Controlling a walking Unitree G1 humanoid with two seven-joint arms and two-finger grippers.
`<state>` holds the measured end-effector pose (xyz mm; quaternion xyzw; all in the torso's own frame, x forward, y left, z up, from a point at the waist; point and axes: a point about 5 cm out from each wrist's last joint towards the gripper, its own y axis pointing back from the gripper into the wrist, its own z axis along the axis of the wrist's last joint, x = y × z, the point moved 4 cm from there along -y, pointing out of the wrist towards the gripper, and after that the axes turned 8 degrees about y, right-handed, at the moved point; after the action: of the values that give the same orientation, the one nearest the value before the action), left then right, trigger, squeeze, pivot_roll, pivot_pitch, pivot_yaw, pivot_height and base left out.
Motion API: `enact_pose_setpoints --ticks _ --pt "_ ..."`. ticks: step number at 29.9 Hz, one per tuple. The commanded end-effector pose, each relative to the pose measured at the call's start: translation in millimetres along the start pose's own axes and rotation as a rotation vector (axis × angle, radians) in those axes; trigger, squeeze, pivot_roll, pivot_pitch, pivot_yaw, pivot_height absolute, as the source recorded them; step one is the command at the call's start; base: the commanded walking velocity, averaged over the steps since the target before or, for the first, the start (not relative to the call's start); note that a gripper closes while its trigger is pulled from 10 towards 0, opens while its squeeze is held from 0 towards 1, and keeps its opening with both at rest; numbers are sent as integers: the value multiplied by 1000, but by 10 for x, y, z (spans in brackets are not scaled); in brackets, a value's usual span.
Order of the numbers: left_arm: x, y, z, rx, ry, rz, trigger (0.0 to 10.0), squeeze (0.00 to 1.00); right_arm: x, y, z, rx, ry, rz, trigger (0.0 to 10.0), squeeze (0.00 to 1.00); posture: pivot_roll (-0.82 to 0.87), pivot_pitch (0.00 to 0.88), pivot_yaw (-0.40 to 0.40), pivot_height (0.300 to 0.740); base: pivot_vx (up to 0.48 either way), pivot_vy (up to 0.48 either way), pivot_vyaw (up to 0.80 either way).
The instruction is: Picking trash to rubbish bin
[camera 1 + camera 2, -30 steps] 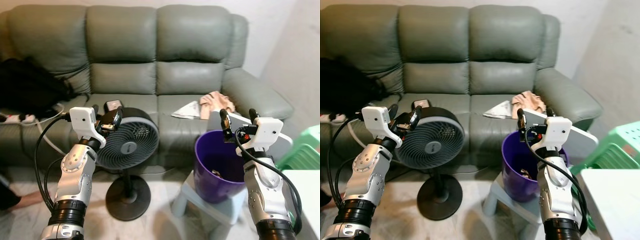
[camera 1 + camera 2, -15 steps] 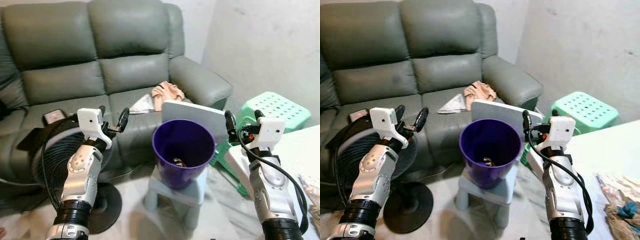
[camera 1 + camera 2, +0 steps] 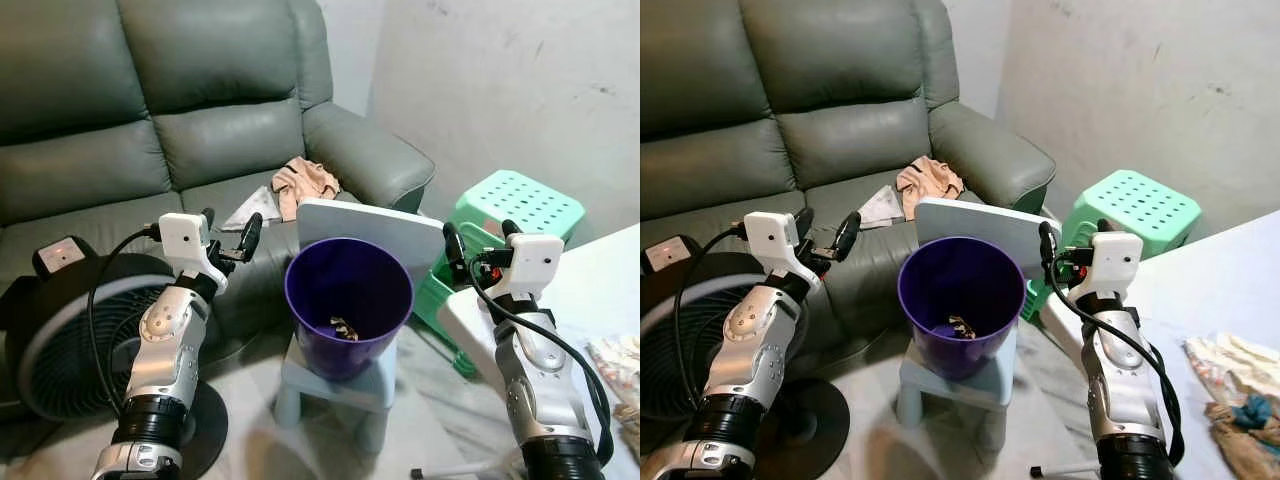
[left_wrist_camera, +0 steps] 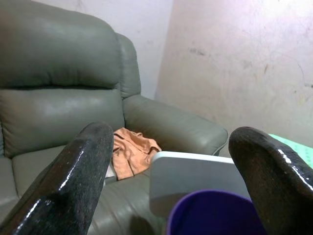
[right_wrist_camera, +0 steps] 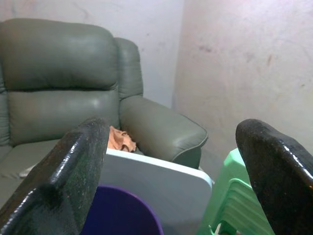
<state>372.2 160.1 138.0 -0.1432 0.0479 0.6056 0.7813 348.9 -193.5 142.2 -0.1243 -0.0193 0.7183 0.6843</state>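
The left end effector (image 3: 230, 226) is raised to the left of the purple rubbish bin (image 3: 349, 300), fingers spread wide apart and holding nothing. The right end effector (image 3: 478, 238) is raised to the right of the bin, fingers likewise spread wide and holding nothing. In the left wrist view both black fingers (image 4: 83, 171) frame the bin rim and a white board (image 4: 195, 171); in the right wrist view the fingers (image 5: 73, 171) frame the same board and bin. The bin stands upright on a small pale blue stool (image 3: 340, 385) on the floor, between the two arms. A small piece of trash (image 3: 343, 327) lies at the bottom of the bin. The white board leans just behind the bin. A green plastic stool (image 3: 515, 200) stands to the right, beside the wall. A grey-green sofa (image 3: 150, 110) sits behind, with an orange cloth (image 3: 305, 180) on its seat cushion. A black floor fan (image 3: 60, 330) stands at the left. At the far right, a white desk (image 3: 1230, 290) carries crumpled wrappers (image 3: 1240, 385).
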Motion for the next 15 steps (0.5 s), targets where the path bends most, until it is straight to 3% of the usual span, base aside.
enact_pose_setpoints --ticks 1,15 --pt "-69 -42 1 1 -4 -19 10000 0 -63 4 23 0 11 -11 10000 0 6 0 -11 715 0 0 -744" --pt "-71 -53 -2 3 -12 -21 10000 0 -74 4 23 3 20 -12 10000 0 4 0 -15 715 0 0 -737"
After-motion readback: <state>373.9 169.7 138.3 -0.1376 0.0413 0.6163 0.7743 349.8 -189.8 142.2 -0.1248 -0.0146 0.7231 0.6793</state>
